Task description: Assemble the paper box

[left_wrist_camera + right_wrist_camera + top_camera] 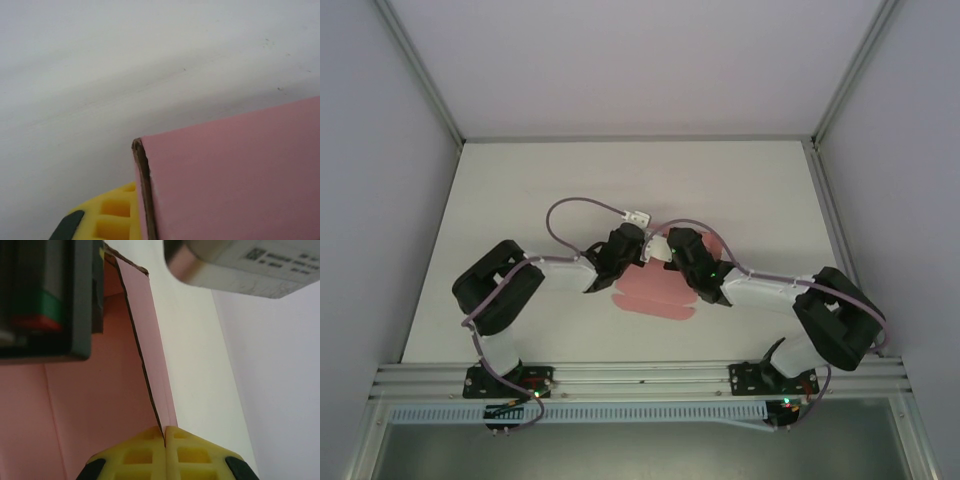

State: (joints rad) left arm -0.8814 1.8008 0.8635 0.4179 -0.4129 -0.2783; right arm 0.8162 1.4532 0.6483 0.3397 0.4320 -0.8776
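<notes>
- The right gripper is clamped on the paper box. In its wrist view the two yellow fingers meet with only the thin edge of a raised pink flap between them.
- The left gripper is closed as well. Its wrist view shows one yellow finger pressed against the brown cut edge of an upright pink panel. The panel looks pinched, though the far finger is hidden behind the card.
- Seen from above, the two grippers stand almost nose to nose at the far edge of the box, each on a lifted part of the card. The rest of the sheet lies flat on the white table, near the middle and just ahead of the arms.
- The step in hand looks like raising and folding a wall along its crease. Assembly appears to be at an early stage, with most of the sheet unfolded.
- To do it well, both pinches should sit close to the crease, so the thin card bends on the scored line and not across a panel.
- The arms would do best to swing together around the crease rather than pull apart, since opposing tugs could tear or buckle the flap.
- The flat part is unweighted and may slide or lift, so a slow, low arc would help hold it in place.
</notes>
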